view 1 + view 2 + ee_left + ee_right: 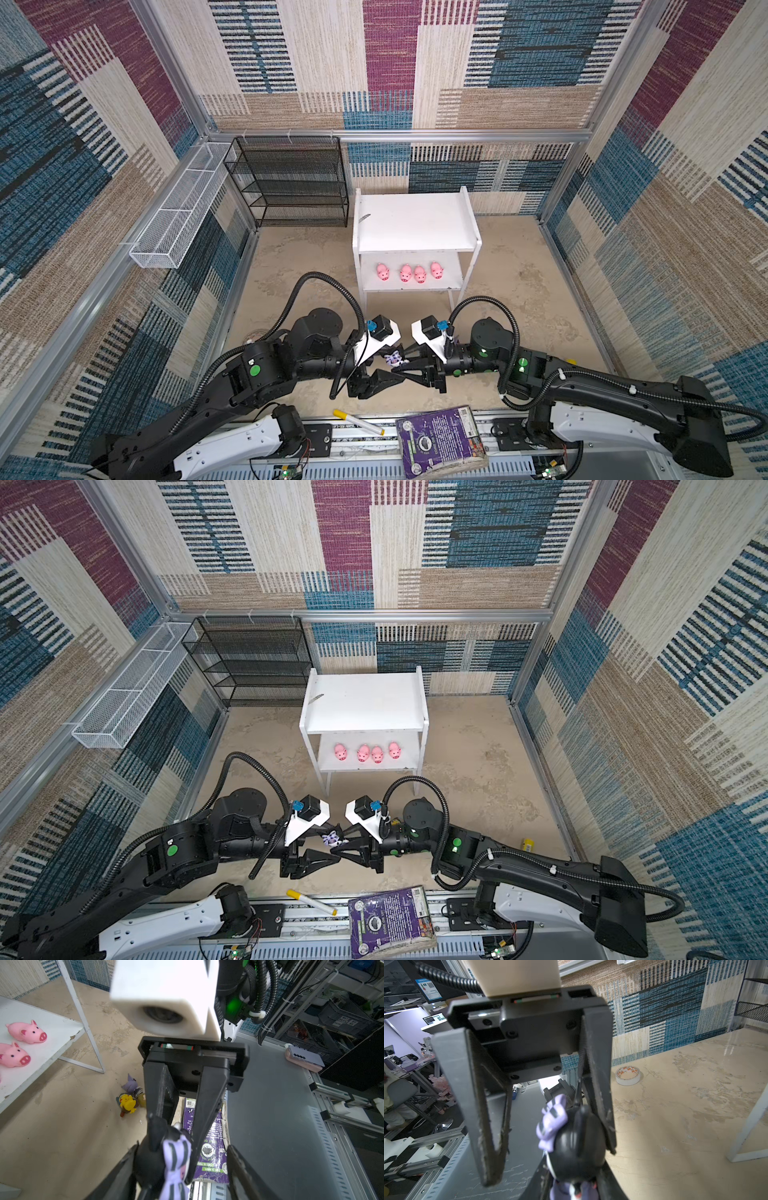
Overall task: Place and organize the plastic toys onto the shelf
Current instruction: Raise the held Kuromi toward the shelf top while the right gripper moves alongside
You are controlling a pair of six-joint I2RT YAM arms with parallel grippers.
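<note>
Entry: black-purple toy (394, 357), eared, with a glossy black head, a lilac bow with dark stripes and a white face patch. It hangs in the air over the near middle of the bench (519, 266), in front of the shelf (415, 245) and apart from its front legs. The right gripper (176, 1147) has its jaws closed on the toy. The left gripper (550, 1165) has its jaws parted wide around the toy, one finger just beside an ear; whether they touch cannot be told. The two grippers meet tip to tip. The shelf is white, with two flat boards, raised sides and thin legs, and stands at the back middle of the bench. Its top board is open white from front edge to back. The lower board carries four pigs (405, 273), pink, in a row with snouts toward the near edge, the middle pair just beside each other. Open bench runs from the shelf to the right edge. A lilac toy (131, 1084) and a yellow toy (127, 1103) lie touching on the bench before the shelf. The rack (291, 183) fills the back-left corner, the basket (183, 208) runs along the left wall, and the marker (357, 422) and book (440, 442) lie at the near edge.
</note>
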